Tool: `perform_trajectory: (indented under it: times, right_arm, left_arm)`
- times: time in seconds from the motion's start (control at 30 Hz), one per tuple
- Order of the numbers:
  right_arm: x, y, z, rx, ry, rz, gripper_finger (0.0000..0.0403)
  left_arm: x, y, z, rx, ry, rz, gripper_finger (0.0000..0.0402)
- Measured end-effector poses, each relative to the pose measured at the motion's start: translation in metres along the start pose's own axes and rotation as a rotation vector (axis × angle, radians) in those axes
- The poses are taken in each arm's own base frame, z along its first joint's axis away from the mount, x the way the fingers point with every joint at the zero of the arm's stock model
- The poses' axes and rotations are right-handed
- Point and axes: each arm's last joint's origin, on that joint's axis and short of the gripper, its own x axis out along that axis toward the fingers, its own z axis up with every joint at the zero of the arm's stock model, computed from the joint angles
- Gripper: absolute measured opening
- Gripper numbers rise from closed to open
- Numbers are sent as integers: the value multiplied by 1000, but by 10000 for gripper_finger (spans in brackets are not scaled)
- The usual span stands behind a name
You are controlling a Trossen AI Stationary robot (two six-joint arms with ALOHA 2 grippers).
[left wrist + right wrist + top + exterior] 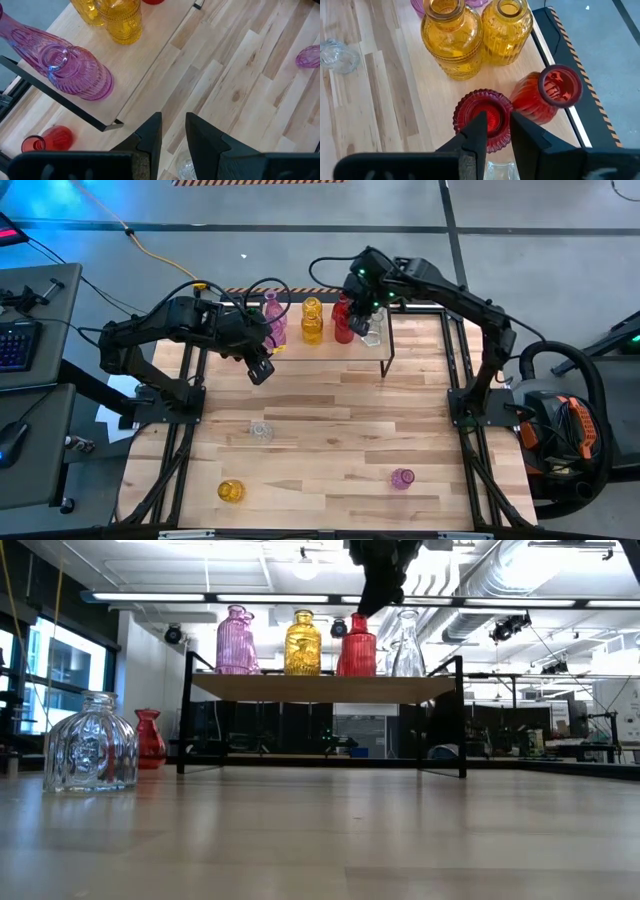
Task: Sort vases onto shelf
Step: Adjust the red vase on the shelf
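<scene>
Red vase [482, 119] on shelf [420, 350] directly under right gripper [494, 131], fingers slightly apart, empty.

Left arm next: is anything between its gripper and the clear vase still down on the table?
Nothing visible. The left gripper hangs past the shelf's front edge, and only bare tabletop lies between it and the clear vase. The yellow vase and pink vase sit farther off.

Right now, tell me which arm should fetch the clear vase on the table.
Left. The left gripper hangs off the shelf, nearest the clear vase. The right gripper is over the red vases on the shelf, farther away.
</scene>
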Motion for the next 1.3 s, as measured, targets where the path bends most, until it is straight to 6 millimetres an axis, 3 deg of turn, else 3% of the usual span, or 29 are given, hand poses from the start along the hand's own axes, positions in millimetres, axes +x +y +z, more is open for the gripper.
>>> perform_trajectory:
  times: [1.3]
  right_arm:
    - [3, 1, 3, -1, -31, 37, 67]
  left_arm:
    - [0, 0, 0, 1, 0, 0, 76]
